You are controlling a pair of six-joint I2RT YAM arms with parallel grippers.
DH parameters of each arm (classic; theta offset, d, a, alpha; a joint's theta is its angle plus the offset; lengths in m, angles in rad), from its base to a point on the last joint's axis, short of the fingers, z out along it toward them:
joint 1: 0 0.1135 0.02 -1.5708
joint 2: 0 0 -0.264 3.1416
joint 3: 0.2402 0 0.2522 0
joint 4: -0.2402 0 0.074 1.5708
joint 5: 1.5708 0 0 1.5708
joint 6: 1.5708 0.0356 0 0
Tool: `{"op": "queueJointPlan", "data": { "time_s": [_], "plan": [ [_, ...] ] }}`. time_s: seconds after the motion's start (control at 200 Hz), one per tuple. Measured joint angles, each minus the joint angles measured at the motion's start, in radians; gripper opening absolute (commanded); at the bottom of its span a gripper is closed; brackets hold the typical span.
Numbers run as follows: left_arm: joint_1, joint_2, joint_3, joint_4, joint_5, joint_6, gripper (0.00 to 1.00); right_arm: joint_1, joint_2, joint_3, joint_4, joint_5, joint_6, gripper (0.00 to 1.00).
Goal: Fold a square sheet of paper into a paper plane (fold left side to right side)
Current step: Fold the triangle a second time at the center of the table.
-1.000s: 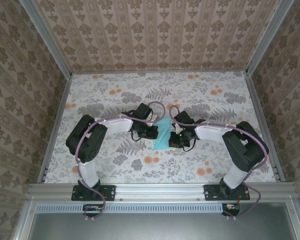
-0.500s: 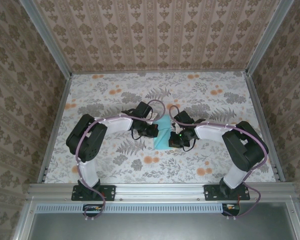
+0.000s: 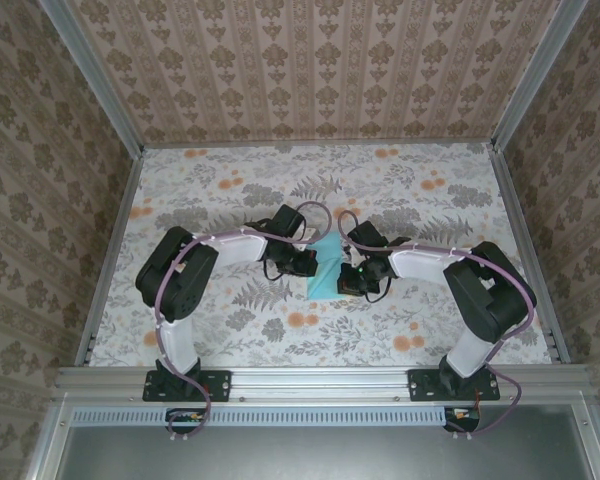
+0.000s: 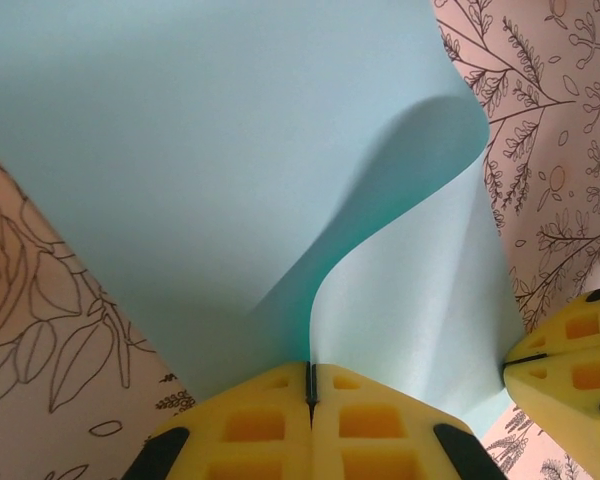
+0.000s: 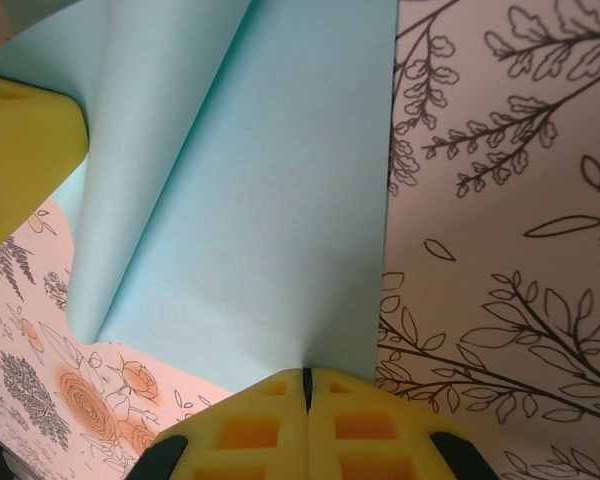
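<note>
The square sheet of paper (image 3: 325, 268), light blue, sits mid-table between both grippers, bent over on itself. In the left wrist view the sheet (image 4: 200, 170) curls up in a loose S-bend, and my left gripper (image 4: 310, 368) is shut with the sheet's edge pinched between its yellow pads. In the right wrist view the paper (image 5: 270, 230) lies flatter with a soft crease along its left side, and my right gripper (image 5: 306, 375) is shut on its near edge. From above, the left gripper (image 3: 302, 262) is at the sheet's left side and the right gripper (image 3: 352, 278) at its right.
The floral tabletop (image 3: 230, 190) is bounded by metal rails left (image 3: 110, 250) and right (image 3: 525, 250), with patterned walls behind. The two grippers are close together: the right gripper's yellow fingers (image 4: 570, 360) show beside the left one's, and the left finger (image 5: 20, 150) shows beside the right one's.
The left arm's elbow has shifted slightly to the right. Both grippers stay shut on the paper, which has barely moved.
</note>
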Motion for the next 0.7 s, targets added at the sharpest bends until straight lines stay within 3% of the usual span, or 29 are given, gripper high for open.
{"op": "queueJointPlan", "data": {
  "time_s": [0.26,0.7],
  "plan": [
    [0.000,0.011,0.010,0.000,0.006,0.005,0.05,-0.006,-0.002,-0.004,0.010,-0.008,0.002,0.00],
    [0.001,0.011,0.010,0.000,0.007,0.017,0.05,-0.063,-0.054,-0.075,0.272,-0.108,0.106,0.00]
  ]
}}
